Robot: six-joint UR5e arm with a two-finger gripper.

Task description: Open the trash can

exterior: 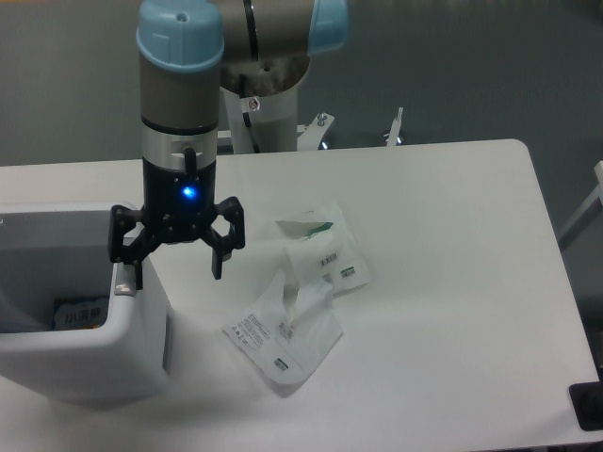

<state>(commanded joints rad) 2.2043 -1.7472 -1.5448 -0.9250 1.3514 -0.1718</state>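
Camera view, fixed, looking down on a white table (452, 235). Claw (177, 266) pointing down at a tilt, fingers spread wide, nothing between them — empty. One finger (138, 271) low over the near rim of the trash can (113, 353), touching or almost touching it; cannot tell which. Other finger (219, 256) hanging clear of the bin, over bare tabletop. Trash can below and to the image-left of the claw, boxy and white, interior visible from above with something printed lying at the bottom — so apparently open already, or the lid tipped inward; lid itself not clearly made out. Straddling the rim edge like this suggests a press or a release at the push strip, and a grey strip shows on the rim here. Wrappers — thin white plastic with printed labels — scattered to the image-right of the claw: one (285, 347) below and near it, two more (325, 250) further off. Probably waiting to be thrown in, hence left beside the bin. Blue light glowing on the wrist just above the claw.
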